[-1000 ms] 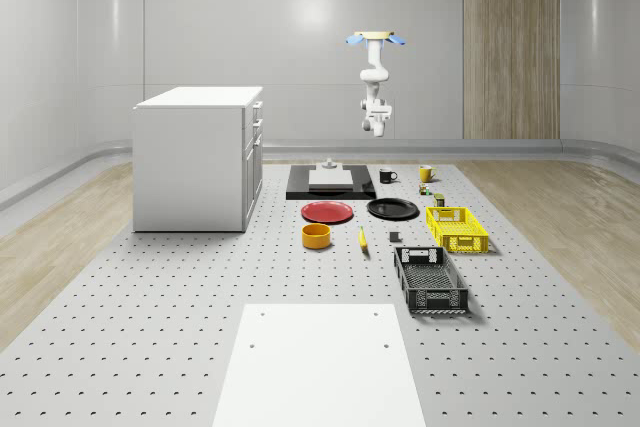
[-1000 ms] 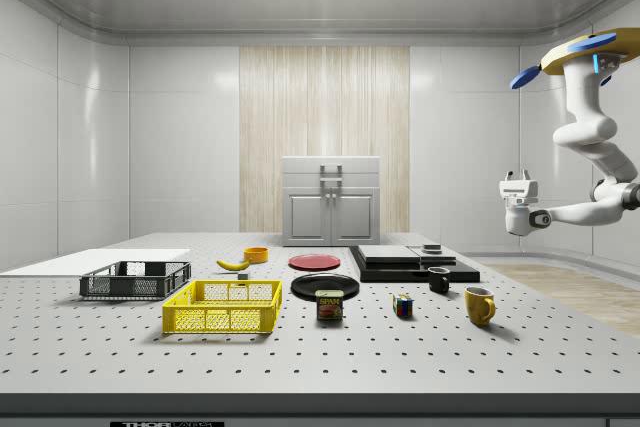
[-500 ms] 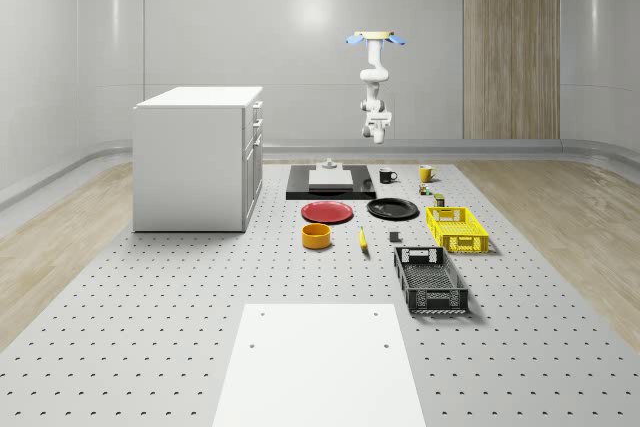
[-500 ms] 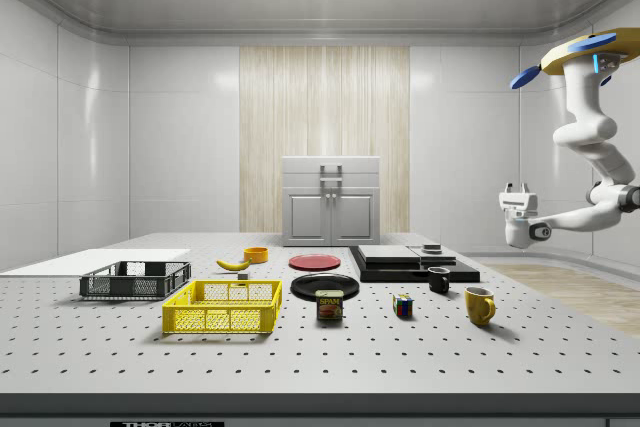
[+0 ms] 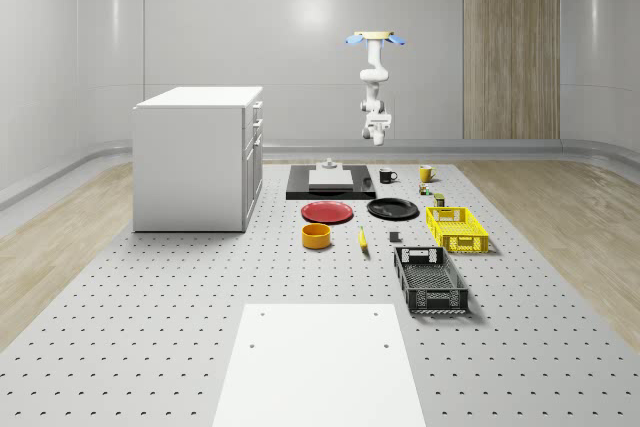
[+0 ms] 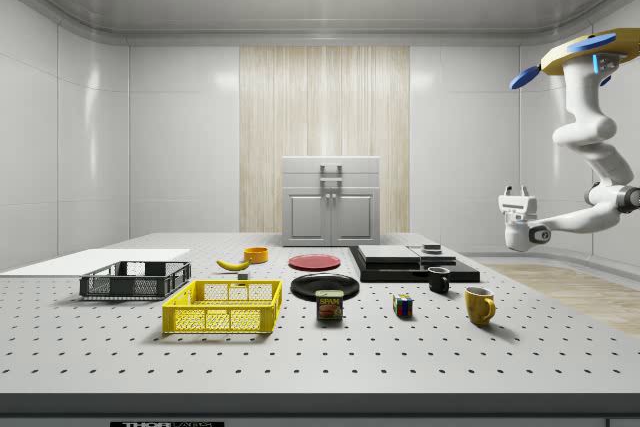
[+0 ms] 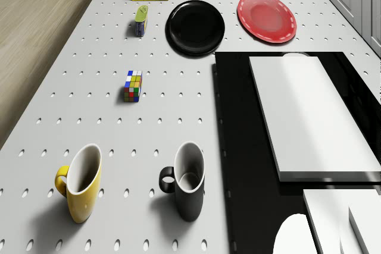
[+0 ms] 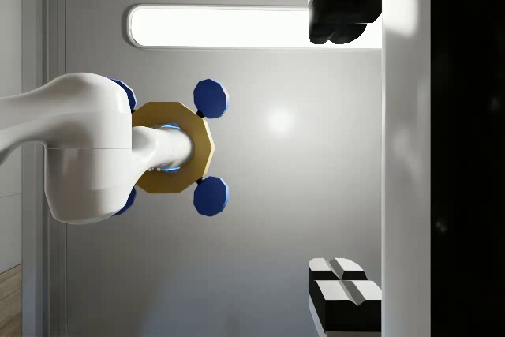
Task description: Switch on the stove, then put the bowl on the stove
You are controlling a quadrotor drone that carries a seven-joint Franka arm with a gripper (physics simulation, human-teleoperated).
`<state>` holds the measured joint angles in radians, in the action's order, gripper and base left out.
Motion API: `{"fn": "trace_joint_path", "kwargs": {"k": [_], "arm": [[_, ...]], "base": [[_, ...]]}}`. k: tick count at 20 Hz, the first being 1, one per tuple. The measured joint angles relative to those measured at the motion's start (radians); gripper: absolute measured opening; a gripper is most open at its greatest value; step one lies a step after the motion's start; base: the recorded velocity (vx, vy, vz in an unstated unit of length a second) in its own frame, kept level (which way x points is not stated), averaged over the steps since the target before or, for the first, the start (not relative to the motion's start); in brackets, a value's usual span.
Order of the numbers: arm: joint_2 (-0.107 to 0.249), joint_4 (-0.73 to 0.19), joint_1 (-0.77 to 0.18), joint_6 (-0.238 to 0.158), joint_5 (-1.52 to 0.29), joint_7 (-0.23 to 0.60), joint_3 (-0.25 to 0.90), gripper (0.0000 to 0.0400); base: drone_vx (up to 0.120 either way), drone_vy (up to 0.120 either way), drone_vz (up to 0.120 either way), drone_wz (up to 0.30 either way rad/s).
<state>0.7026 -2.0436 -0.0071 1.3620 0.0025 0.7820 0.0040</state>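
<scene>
Black stove [image 5: 330, 182] untouched; arm [image 5: 376, 39] hovers high beyond its far end, hand [image 6: 516, 190] spread, pointing up, well above stove; orange bowl [image 5: 316, 236] nearer than stove.

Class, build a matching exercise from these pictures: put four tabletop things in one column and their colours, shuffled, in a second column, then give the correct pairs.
Things:
1. round flat plate nearest the white cabinet
2. slatted plastic crate beside the small tin can
3. mug next to the flat stove
4. small round bowl

Colours:
A. black
B. orange-yellow
C. red
D. bright yellow

Pairs: 1-C, 2-D, 3-A, 4-B
</scene>
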Motion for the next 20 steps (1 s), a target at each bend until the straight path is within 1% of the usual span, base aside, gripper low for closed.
{"fn": "trace_joint_path", "kwargs": {"k": [12,20], "arm": [[0.004,-0.002,-0.001,0.006,0.0,0.0,0.001,0.04],[0.008,-0.005,-0.003,0.012,-0.003,0.0,0.004,0.04]], "base": [[0.12,-0.12,0.0,0.0],[0.005,-0.12,0.0,0.0]]}}
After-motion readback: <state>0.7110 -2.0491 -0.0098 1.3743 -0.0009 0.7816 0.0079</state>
